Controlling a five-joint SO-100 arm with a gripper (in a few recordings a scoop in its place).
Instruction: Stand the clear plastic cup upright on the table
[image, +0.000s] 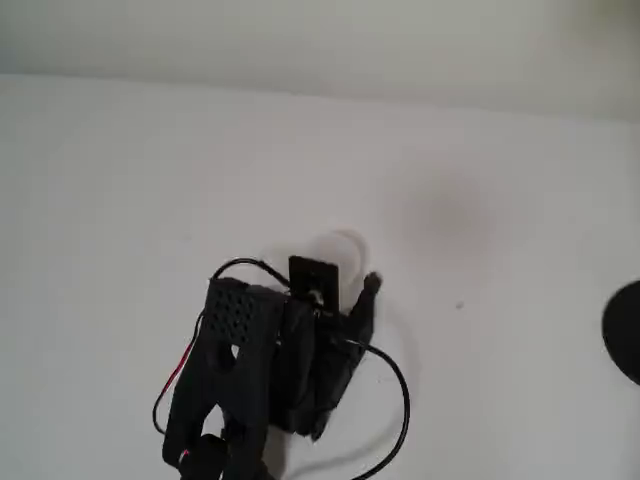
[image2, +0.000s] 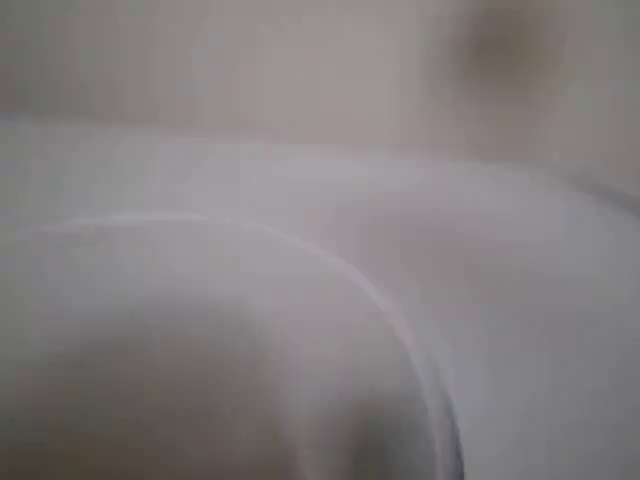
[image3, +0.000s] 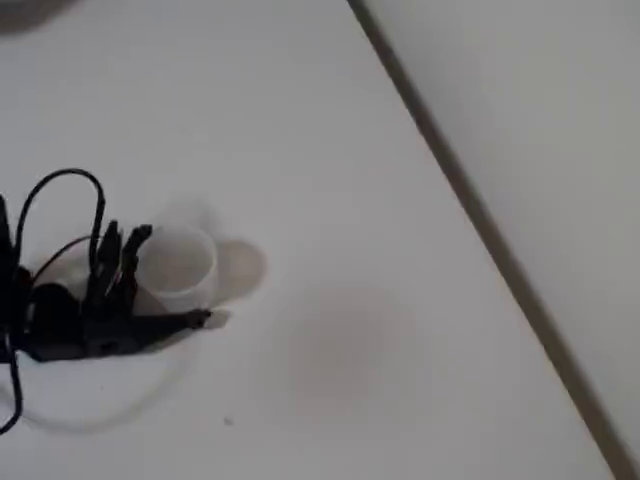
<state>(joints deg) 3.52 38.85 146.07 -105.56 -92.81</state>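
Gripper (image3: 165, 285) fingers straddle clear plastic cup (image3: 178, 265), grip unclear, mid-table (image3: 380, 200); cup looks upright. Next: confirm grip w/o tipping.

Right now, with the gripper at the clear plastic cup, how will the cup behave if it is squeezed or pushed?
The clear plastic cup looks thin-walled and see-through, so it is probably light and may flex under a firm squeeze. Its round, slightly tapered body could slip between the gripper fingers. On the smooth table, a push would likely slide or tip it.

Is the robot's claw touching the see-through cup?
Cannot tell. In the fixed view the gripper has a finger on each side of the clear plastic cup, but blur hides any contact or gap.
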